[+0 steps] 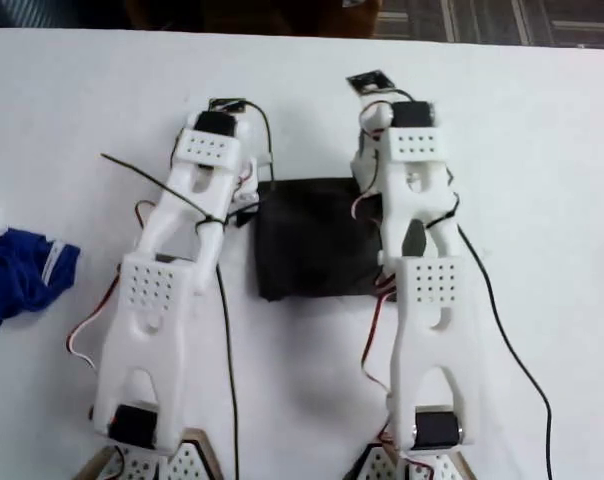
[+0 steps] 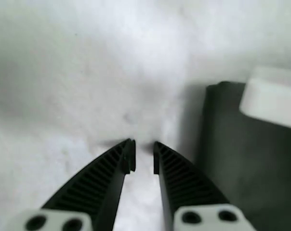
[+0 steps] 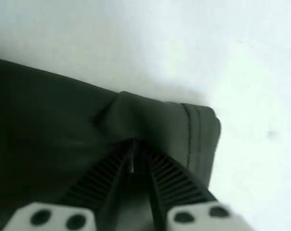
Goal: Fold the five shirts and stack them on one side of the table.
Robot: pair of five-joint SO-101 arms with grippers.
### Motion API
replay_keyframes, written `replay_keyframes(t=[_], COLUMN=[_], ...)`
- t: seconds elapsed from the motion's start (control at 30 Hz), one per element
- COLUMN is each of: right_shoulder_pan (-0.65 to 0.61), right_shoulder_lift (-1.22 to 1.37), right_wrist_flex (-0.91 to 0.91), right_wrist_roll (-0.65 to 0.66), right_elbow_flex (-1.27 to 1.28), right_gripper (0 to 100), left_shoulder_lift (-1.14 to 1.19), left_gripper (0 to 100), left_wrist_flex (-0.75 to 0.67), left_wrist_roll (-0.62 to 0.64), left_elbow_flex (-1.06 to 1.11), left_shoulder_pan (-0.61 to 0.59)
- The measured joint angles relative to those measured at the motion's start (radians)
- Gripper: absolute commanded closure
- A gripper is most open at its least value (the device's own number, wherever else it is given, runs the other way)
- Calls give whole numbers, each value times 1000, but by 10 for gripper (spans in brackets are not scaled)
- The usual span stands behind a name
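A black shirt (image 1: 312, 240), folded into a rectangle, lies on the white table between my two arms. My right gripper (image 3: 137, 151) is shut on a raised pinch of its cloth (image 3: 54, 110) close to a hemmed corner, at the shirt's far right corner (image 1: 370, 195) in the high view. My left gripper (image 2: 143, 156) hovers low over bare table just beside the shirt's left edge (image 2: 232, 159), its fingers a narrow gap apart with nothing between them. A crumpled blue shirt (image 1: 17, 275) sits at the table's left edge.
The white table (image 1: 542, 150) stretches bare to the right and beyond the arms. Black and red cables (image 1: 227, 330) trail along both arms. A white part of the other arm (image 2: 273, 96) sits over the shirt in the left wrist view.
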Motion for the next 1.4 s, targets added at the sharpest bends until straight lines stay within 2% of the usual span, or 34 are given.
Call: replay_keyframes(t=[0.43, 0.73, 0.83, 1.0, 1.2, 1.4], right_shoulder_pan=[17, 5, 6, 6, 6, 14], right_shoulder_lift=[-29, -376, -502, -738, -957, -987], right_wrist_flex=[0, 3, 3, -11, -207, -304], right_wrist_roll=[0, 0, 0, 0, 0, 0], right_elbow_flex=[0, 49, 226, 727, 1263, 1468], right_gripper=[981, 981, 981, 981, 981, 981], left_shoulder_lift=[0, 0, 0, 0, 0, 0], left_gripper=[909, 909, 909, 907, 907, 907], left_wrist_flex=[0, 0, 0, 0, 0, 0], left_wrist_roll=[0, 0, 0, 0, 0, 0], left_elbow_flex=[0, 0, 0, 0, 0, 0], left_shoulder_pan=[0, 0, 0, 0, 0, 0])
